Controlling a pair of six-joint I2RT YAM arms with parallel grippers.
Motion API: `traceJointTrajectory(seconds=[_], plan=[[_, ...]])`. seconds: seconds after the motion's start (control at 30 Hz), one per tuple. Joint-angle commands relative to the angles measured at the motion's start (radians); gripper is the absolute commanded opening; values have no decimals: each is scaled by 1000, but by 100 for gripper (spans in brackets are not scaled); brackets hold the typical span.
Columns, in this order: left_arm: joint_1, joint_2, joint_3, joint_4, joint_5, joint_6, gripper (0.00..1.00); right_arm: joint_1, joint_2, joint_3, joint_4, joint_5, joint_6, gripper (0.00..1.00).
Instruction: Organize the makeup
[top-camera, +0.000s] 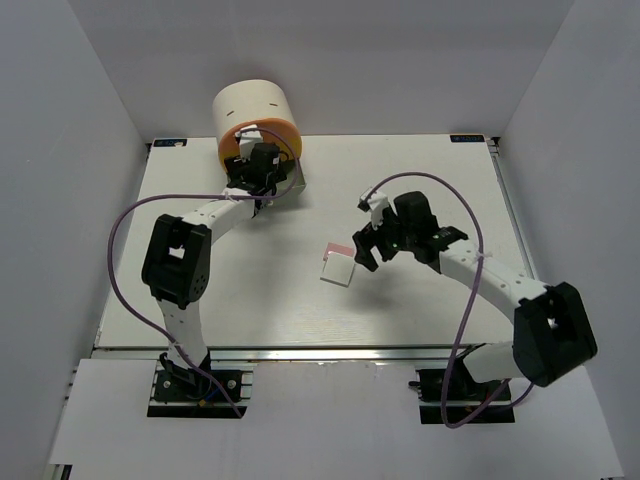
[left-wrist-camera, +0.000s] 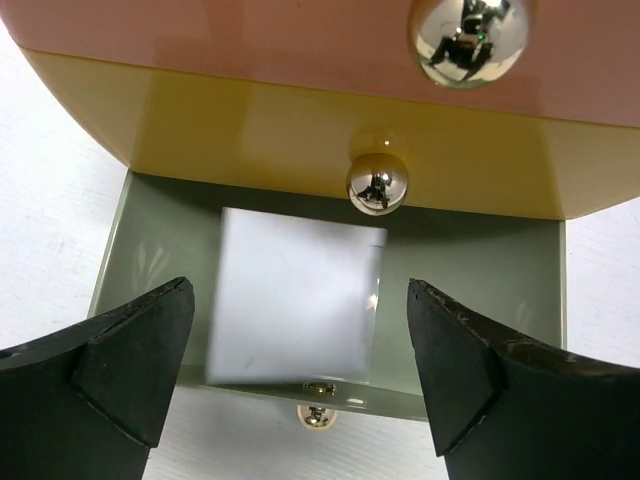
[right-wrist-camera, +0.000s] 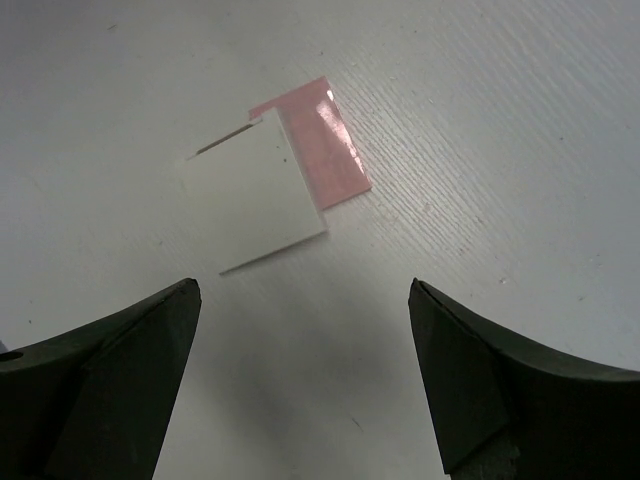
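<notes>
White square (right-wrist-camera: 255, 195) overlapping pink square (right-wrist-camera: 330, 140), both flat, edges skewed, right hand (right-wrist-camera: 302, 300) open above, left hand (left-wrist-camera: 298, 290) open

Cream cylinder organizer (top-camera: 252, 105) (green drawer (left-wrist-camera: 122, 255) pulled out) on white table (top-camera: 300, 310).

no readable text, label, brand, number or sign anywhere

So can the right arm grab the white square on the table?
Probably yes. The right end effector is open and hangs right over the white square, which lies partly on the pink square. Nothing stands between them.
</notes>
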Motion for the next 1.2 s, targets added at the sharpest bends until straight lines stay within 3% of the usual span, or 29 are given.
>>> traceJointTrajectory(seconds=[0.0, 0.27, 0.43, 0.57, 0.77, 0.93, 1.17], plan=[[7, -87, -8, 28, -13, 0, 98, 38, 61, 100, -26, 82, 169, 89], [18, -131, 3, 42, 37, -23, 98, 71, 158, 201, -45, 4, 342, 89], [18, -227, 31, -85, 195, -52, 98, 94, 221, 241, -95, 82, 520, 89], [18, -440, -142, -146, 293, -98, 98, 153, 267, 267, -115, 177, 615, 89], [18, -750, -469, -205, 306, -177, 98, 220, 322, 273, -144, 370, 675, 89], [18, -982, -627, -292, 303, -260, 98, 232, 348, 252, -158, 477, 724, 89], [16, -1156, -733, -370, 286, -397, 98, 235, 406, 272, -174, 401, 893, 89]])
